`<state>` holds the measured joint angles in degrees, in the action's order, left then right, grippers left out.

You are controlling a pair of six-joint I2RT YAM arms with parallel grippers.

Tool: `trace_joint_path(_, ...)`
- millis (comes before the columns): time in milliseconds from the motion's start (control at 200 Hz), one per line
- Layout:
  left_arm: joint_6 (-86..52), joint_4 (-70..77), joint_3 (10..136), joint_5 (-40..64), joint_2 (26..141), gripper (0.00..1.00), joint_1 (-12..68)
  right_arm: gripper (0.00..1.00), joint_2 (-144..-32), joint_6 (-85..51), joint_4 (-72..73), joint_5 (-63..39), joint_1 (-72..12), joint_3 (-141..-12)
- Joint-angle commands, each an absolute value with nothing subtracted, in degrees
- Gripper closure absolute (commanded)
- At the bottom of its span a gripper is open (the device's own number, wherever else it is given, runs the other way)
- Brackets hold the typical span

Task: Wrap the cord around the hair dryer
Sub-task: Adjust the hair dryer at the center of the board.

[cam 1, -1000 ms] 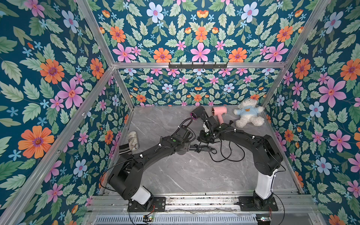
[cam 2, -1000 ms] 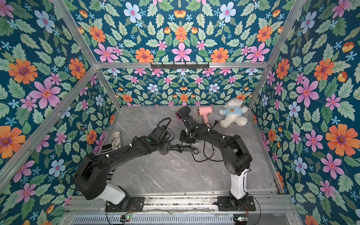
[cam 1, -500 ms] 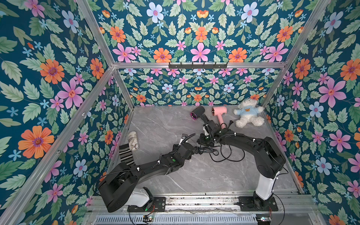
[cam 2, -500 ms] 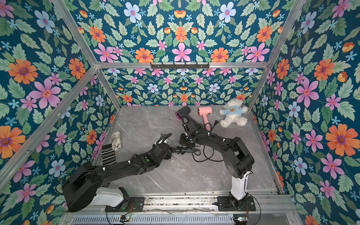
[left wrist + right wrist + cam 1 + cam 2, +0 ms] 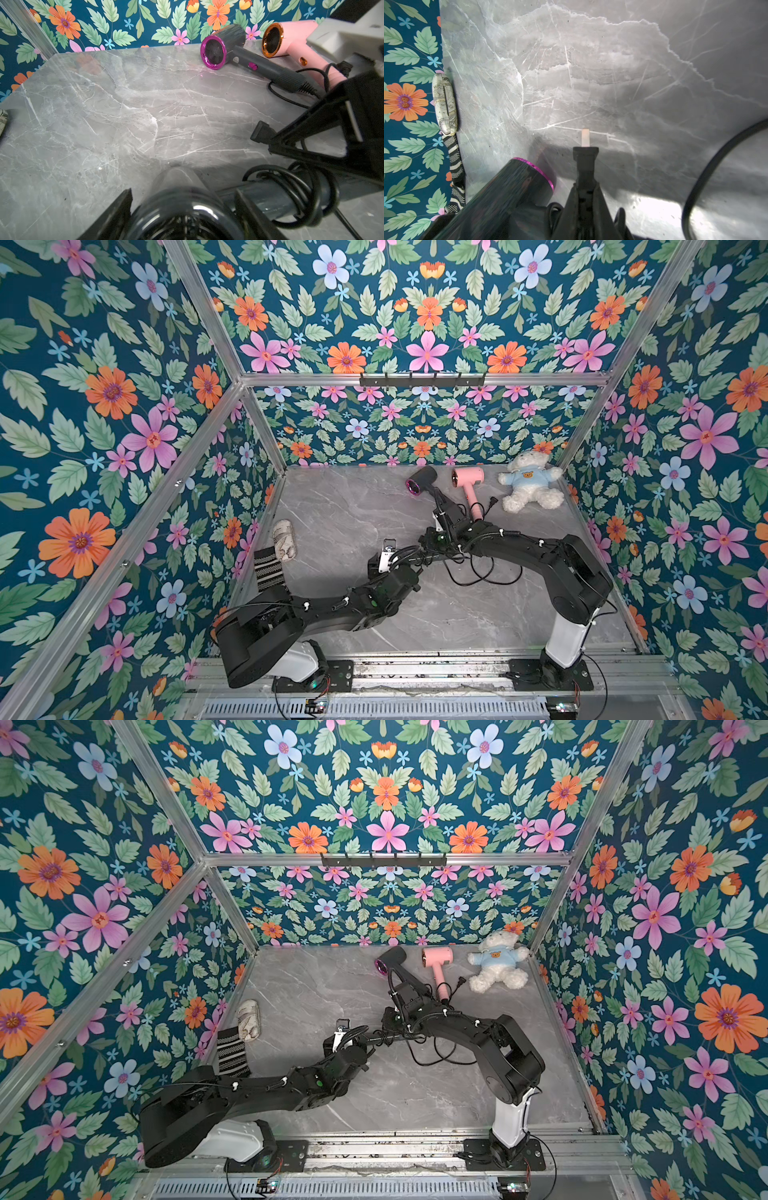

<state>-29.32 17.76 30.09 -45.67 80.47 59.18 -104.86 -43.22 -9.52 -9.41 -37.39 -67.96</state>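
Observation:
My left gripper (image 5: 182,193) is shut on the barrel of a dark grey hair dryer (image 5: 180,209), with a finger on each side. The dryer's handle runs toward the right arm, with black cord (image 5: 307,193) coiled round it in several turns. My right gripper (image 5: 584,187) is shut on the cord's black plug (image 5: 585,158), whose prong points away from it. The dryer's magenta-rimmed barrel (image 5: 519,187) lies beside that plug. In both top views the two grippers (image 5: 395,560) (image 5: 390,1029) meet mid-table. Slack cord (image 5: 482,578) loops on the table by the right arm.
At the back lie another dark dryer with a magenta ring (image 5: 419,481), a pink dryer (image 5: 467,481) and a white teddy bear (image 5: 530,487). A patterned pouch (image 5: 284,539) and a striped cloth (image 5: 268,572) sit by the left wall. Flowered walls enclose the marble table (image 5: 340,506).
The left arm has turned its gripper almost in place, turning the dryer with it. The right gripper has followed slightly, still on the plug.

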Motion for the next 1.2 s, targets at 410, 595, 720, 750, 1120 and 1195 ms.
trace_joint_path(410,-1.49,26.05,43.44,-27.45,86.96,1.00,41.82,1.00,-107.99,-38.86,-11.17,-11.47,-35.88,-77.49)
trace_joint_path(595,6.13,34.52,45.82,-20.53,91.06,1.00,34.64,1.00,-113.19,-30.55,-12.21,-14.17,-34.55,-86.77)
trace_joint_path(720,7.60,39.27,48.15,-15.58,95.77,1.00,31.77,1.00,-115.74,-25.78,-11.94,-15.22,-34.42,-89.68)
trace_joint_path(750,7.72,40.07,48.82,-14.55,96.87,1.00,31.29,1.00,-115.92,-25.24,-11.29,-15.69,-34.45,-89.67)
trace_joint_path(1120,6.42,48.49,44.74,-10.11,98.22,1.00,30.28,1.00,-111.50,-26.21,-15.91,-20.61,-32.69,-84.04)
trace_joint_path(1195,5.10,51.15,41.33,-10.41,97.03,1.00,30.40,1.00,-111.39,-27.46,-14.30,-21.16,-32.71,-81.41)
